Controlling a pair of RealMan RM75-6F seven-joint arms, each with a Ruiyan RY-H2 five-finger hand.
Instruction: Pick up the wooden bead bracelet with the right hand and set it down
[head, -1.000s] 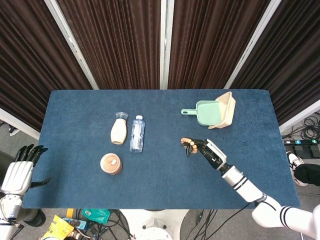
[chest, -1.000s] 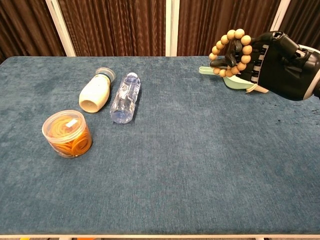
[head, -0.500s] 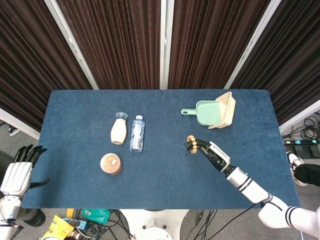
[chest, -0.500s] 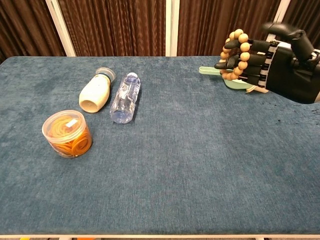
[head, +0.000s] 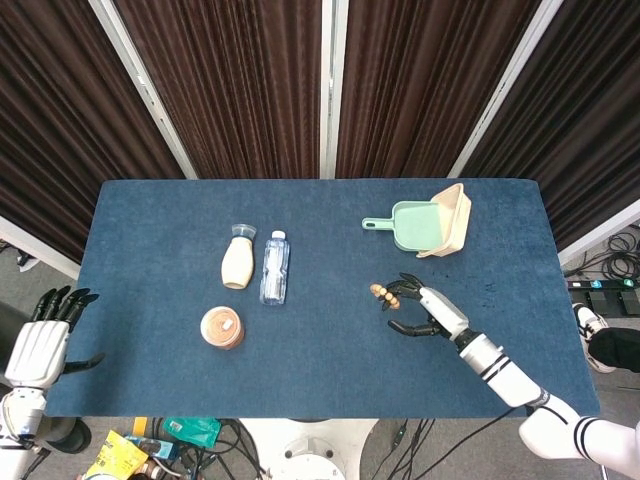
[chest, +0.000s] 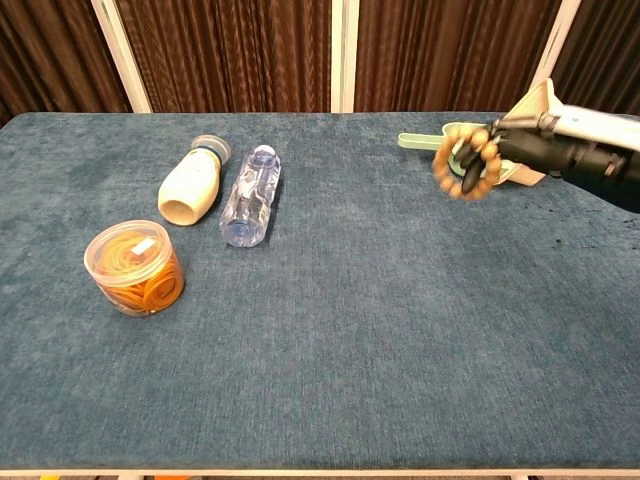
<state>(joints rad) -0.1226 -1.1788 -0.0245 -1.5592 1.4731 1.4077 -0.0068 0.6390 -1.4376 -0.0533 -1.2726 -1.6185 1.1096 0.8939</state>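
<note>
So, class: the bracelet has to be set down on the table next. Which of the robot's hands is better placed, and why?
The right hand. It already holds the wooden bead bracelet above the blue table, so it likely only has to lower and release. The left hand hangs off the table's near-left edge, holding nothing.

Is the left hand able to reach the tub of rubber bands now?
Probably yes: the left hand is open beside the table's edge, and nothing stands between it and the tub.
</note>
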